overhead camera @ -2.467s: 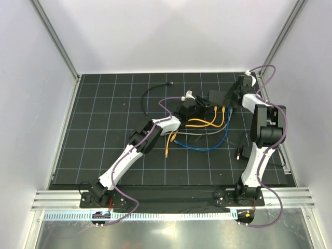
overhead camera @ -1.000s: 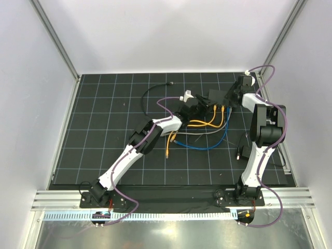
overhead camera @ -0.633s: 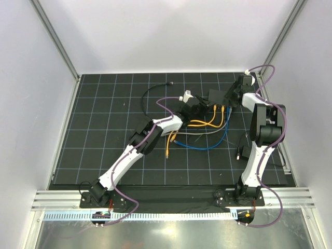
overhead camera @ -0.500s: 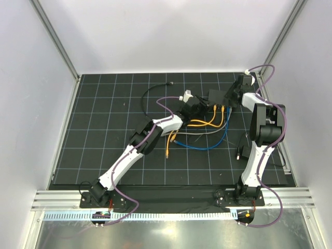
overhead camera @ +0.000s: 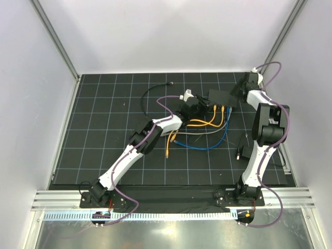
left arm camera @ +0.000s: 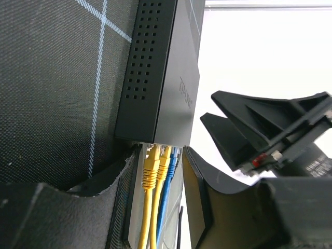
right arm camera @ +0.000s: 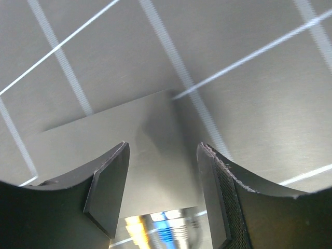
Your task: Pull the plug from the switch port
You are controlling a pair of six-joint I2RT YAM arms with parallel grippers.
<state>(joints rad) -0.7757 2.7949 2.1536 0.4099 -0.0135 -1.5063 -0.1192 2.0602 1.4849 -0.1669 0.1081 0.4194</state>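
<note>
The black switch (overhead camera: 220,97) lies at the back right of the mat, its sockets facing the near side. Two yellow plugs (left arm camera: 151,167) and a blue plug (left arm camera: 173,160) sit in the sockets of the switch (left arm camera: 166,78). My left gripper (overhead camera: 203,107) is open at the socket edge; in the left wrist view the left gripper (left arm camera: 161,179) has one finger on each side of the plugs. My right gripper (overhead camera: 238,92) is open just right of the switch. In the right wrist view the right gripper (right arm camera: 161,192) hovers over the switch top (right arm camera: 104,140).
Yellow, blue and grey cables (overhead camera: 207,136) trail from the switch towards the near side, with loose ends near the left forearm. A black cable (overhead camera: 151,92) curls at the back left. A small black part (overhead camera: 241,152) lies beside the right arm. White walls enclose the mat.
My left gripper has stayed at the switch's socket edge. My right gripper has swung back and to the right, away from the top of the switch.
</note>
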